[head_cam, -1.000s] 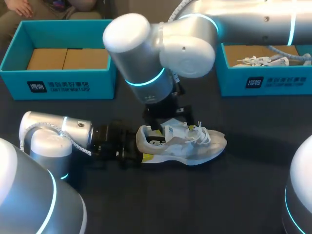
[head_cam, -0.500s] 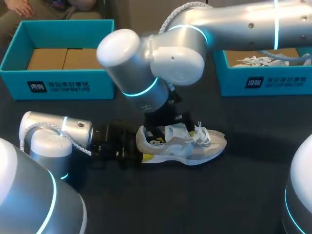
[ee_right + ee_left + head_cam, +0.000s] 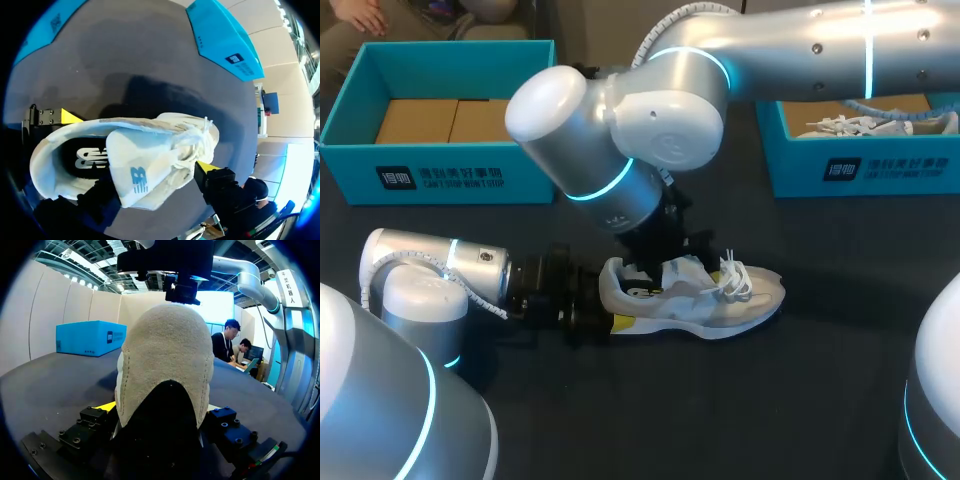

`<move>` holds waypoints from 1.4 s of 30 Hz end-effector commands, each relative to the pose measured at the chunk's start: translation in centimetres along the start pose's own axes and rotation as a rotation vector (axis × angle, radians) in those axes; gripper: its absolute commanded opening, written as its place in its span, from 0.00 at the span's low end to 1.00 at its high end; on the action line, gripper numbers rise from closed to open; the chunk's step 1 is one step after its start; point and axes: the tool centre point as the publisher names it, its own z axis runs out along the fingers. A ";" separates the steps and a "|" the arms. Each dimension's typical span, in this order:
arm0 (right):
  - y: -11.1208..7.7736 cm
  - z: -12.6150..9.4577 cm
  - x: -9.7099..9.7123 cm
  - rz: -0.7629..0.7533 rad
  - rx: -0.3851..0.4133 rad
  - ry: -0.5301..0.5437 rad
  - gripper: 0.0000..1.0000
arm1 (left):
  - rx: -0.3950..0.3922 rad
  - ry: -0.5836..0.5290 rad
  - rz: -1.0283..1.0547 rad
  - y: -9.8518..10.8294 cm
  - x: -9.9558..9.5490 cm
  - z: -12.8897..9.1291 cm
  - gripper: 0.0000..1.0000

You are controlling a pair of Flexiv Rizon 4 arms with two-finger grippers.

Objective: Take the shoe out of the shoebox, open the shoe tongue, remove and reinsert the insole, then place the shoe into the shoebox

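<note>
My left hand [image 3: 592, 308] clamps the shoe [image 3: 710, 302] by its heel, from both sides. My right hand [image 3: 660, 245] hangs over the tongue [image 3: 142, 170]; whether it grips, I cannot tell. The shoe lies on the table [image 3: 720, 410], toe toward 3 o'clock, a shoebox [image 3: 440, 170] at 11 o'clock.

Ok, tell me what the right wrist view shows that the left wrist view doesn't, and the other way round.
Only the right wrist view: the sneaker from above, with its lifted tongue, white laces and the black insole in its opening. Only the left wrist view: the sneaker's heel end-on, clamped in the left gripper, with the right gripper hanging above it. Both: the sneaker, the dark table and a blue shoebox.
</note>
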 end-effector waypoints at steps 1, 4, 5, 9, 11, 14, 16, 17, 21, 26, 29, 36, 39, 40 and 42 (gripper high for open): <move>-0.6 -1.2 -0.1 0.129 -0.020 -0.009 0.70 | -0.002 0.000 -0.001 0.2 0.0 -0.1 0.00; -0.5 -1.8 -0.1 0.124 -0.034 -0.004 0.69 | -0.002 0.000 -0.001 0.2 0.0 -0.1 0.00; -0.4 -1.9 -0.1 0.120 -0.039 0.003 0.68 | -0.002 0.000 -0.001 0.2 0.0 -0.1 0.00; 0.0 -2.2 0.0 0.121 -0.051 0.028 0.49 | -0.002 0.000 -0.001 0.2 0.0 -0.1 0.00; 0.2 -2.4 0.0 0.121 -0.058 0.032 0.33 | -0.002 0.000 -0.001 0.2 0.0 -0.1 0.00; 0.4 -2.3 0.0 0.119 -0.063 0.037 0.01 | -0.002 0.000 -0.001 0.2 0.0 -0.1 0.00; 0.5 -2.1 0.0 0.120 -0.064 0.047 0.00 | -0.002 0.000 -0.001 0.2 0.0 -0.1 0.00; 0.6 -2.0 -0.1 0.120 -0.065 0.052 0.00 | -0.002 0.000 -0.001 0.2 0.0 -0.1 0.00; 1.0 -1.8 -0.9 0.103 -0.060 0.079 0.00 | -0.002 0.000 -0.001 0.2 0.0 -0.1 0.00; 1.3 -1.1 -3.2 0.070 -0.059 0.121 0.00 | -0.002 0.000 -0.001 0.2 0.0 -0.1 0.00; 1.3 -0.5 -4.8 0.053 -0.060 0.142 0.00 | -0.002 0.000 -0.001 0.2 0.0 -0.1 0.00; 1.5 1.6 -8.3 0.060 -0.055 0.187 0.00 | -0.002 0.000 -0.001 0.2 0.0 -0.1 0.00; 2.0 2.8 -9.2 0.056 -0.050 0.192 0.00 | -0.002 0.000 -0.001 0.2 0.0 -0.1 0.00; 2.1 3.0 -9.5 0.055 -0.049 0.198 0.00 | -0.002 0.000 -0.001 0.2 0.0 -0.1 0.00; 2.5 3.4 -9.9 0.053 -0.050 0.201 0.00 | -0.002 0.000 -0.001 0.2 0.0 -0.1 0.00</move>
